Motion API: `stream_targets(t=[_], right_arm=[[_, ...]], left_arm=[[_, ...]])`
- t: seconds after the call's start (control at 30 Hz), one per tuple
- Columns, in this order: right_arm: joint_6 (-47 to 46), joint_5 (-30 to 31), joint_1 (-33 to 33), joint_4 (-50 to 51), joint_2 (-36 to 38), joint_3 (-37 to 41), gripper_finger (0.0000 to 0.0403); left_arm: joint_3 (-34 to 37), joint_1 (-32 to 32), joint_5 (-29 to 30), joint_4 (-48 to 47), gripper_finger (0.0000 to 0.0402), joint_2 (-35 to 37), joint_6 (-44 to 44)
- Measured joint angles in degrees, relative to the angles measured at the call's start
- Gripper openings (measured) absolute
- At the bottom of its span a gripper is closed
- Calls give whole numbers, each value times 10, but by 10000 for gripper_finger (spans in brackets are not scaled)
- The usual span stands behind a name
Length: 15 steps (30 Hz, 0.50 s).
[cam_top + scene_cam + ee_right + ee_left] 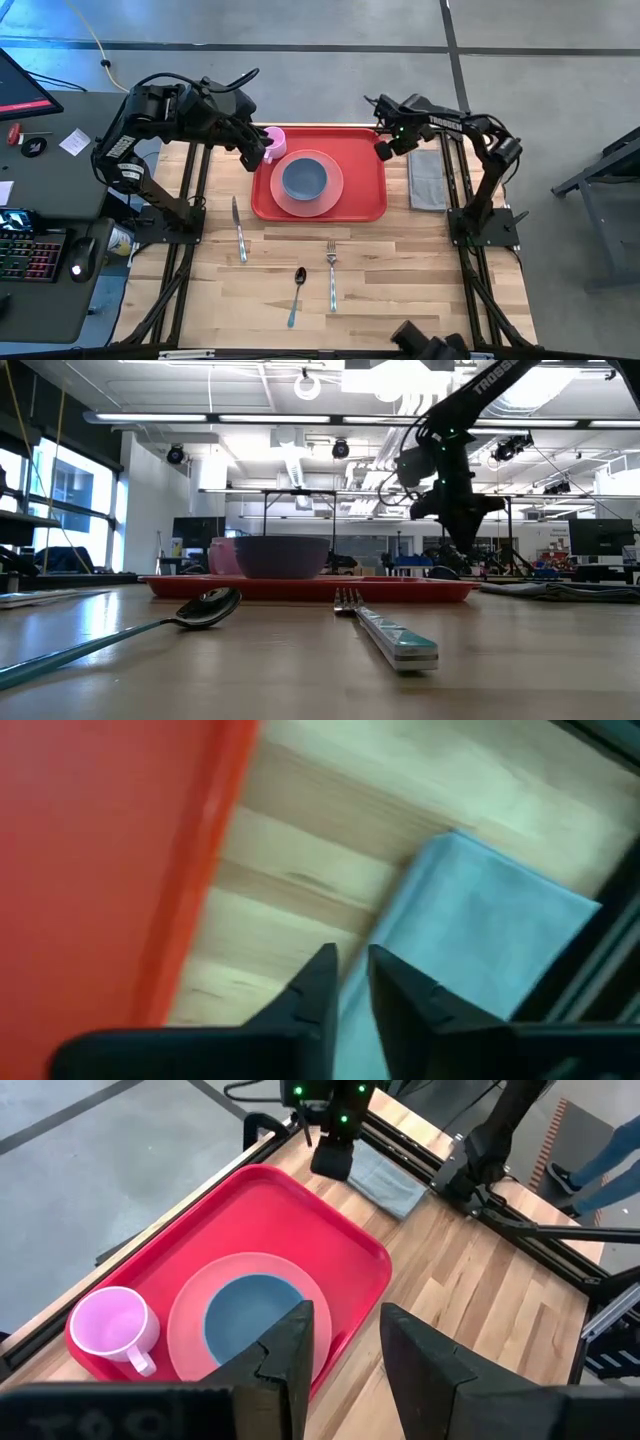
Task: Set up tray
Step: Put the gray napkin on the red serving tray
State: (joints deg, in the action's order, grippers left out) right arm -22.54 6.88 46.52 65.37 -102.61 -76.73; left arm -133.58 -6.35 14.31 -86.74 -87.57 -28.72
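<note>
The red tray (368,200) lies at the table's far middle. It bears a salmon-pink plate (330,200) with a blue bowl (303,179) on it, and a pink cup (274,139) in its far left corner. My left gripper (252,158) hangs open above the tray's left edge, next to the cup, with nothing between its fingers (300,1340). My right gripper (350,970) points down, its fingers a little apart. It is held above the strip of wood between the tray's right rim (200,870) and a folded grey-blue cloth (480,940), and holds nothing.
The grey-blue cloth (428,180) lies flat to the right of the tray. A knife (238,230), a spoon (297,292) and a fork (332,275) lie on the bare wood nearer the front. A dark desk with a keyboard (30,255) stands left of the table.
</note>
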Motion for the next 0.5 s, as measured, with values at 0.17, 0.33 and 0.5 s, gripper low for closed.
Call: stream_targets(t=[0.17,0.33,0.5], right_arm=[[2,8,31,-7,0,0,127],[-24,12,54,-16,0,22,185],[-44,-37,62,-54,0,90,209]], left_arm=[[0,0,1,0,152,0,6],[0,0,5,-2,152,0,10],[0,0,21,-3,152,0,10]])
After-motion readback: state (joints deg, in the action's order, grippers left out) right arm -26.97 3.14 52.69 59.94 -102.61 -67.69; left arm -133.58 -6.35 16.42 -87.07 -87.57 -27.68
